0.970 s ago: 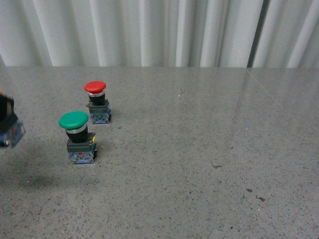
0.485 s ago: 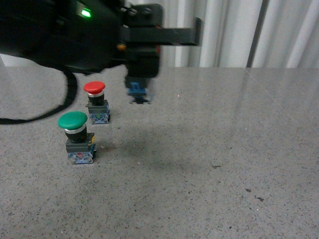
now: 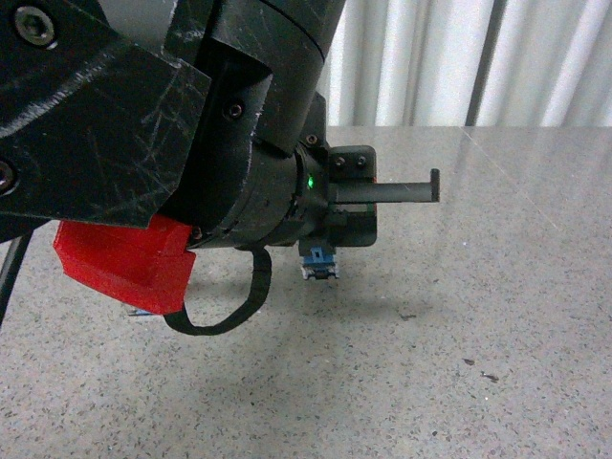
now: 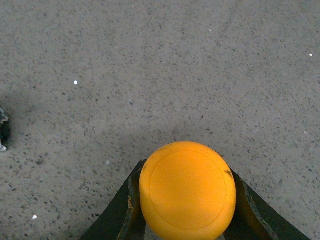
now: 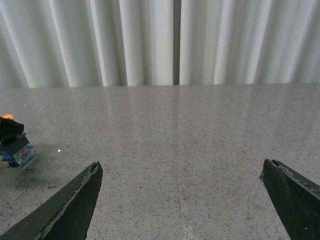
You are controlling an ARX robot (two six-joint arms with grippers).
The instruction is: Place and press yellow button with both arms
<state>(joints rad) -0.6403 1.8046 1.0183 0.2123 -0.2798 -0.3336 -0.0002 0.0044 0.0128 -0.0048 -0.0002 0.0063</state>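
The left gripper (image 4: 185,172) is clamped on the yellow button (image 4: 187,192), holding it cap-up close to the speckled table (image 3: 497,287), while the right gripper (image 5: 181,164) hangs with its fingers spread wide apart.

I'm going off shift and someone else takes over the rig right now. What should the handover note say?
Left gripper: shut on the yellow button, which looks held just above the table.
Right gripper: open, empty.
Done: button picked up.
To do: set it down, release, press its cap.
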